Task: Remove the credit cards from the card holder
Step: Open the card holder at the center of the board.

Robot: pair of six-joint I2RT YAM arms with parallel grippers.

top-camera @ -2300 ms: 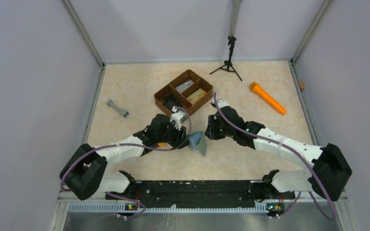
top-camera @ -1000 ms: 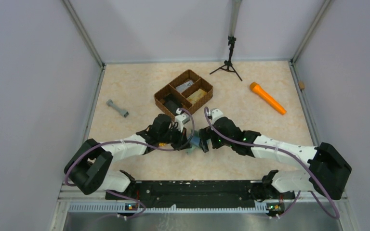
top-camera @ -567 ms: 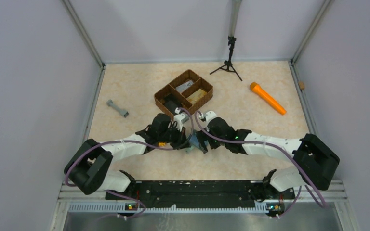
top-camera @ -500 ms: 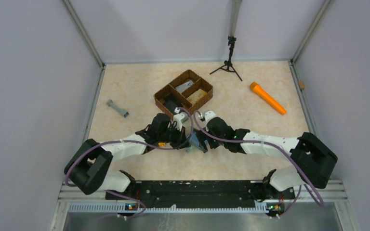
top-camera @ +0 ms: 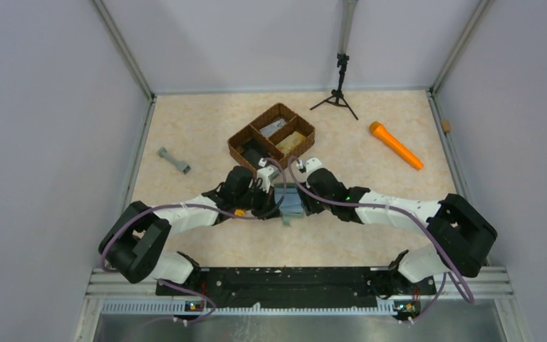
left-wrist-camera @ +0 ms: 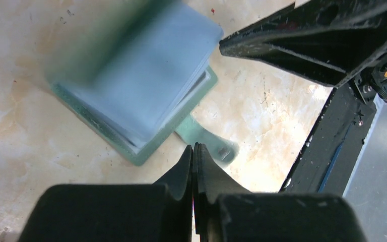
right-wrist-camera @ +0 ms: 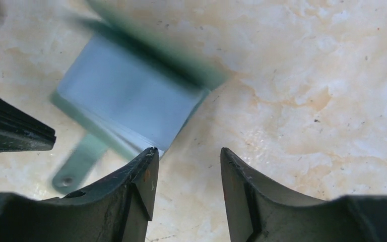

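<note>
Card holder (left-wrist-camera: 141, 85): smooth, matt, leather-like skin. Bench (right-wrist-camera: 307, 75): slightly glossy, marbled stone-look top. Basket (top-camera: 254, 122): woven wicker, rough texture.

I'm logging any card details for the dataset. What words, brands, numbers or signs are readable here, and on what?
None can be read.
The card holder: its pale blue face shows no legible print and is blurred in both wrist views.
The brown basket: its contents are too small to read.

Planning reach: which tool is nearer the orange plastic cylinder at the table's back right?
Right. The right tool sits right of the sage-green folding card holder, toward the orange plastic cylinder; the left tool sits left of it, farther.
</note>
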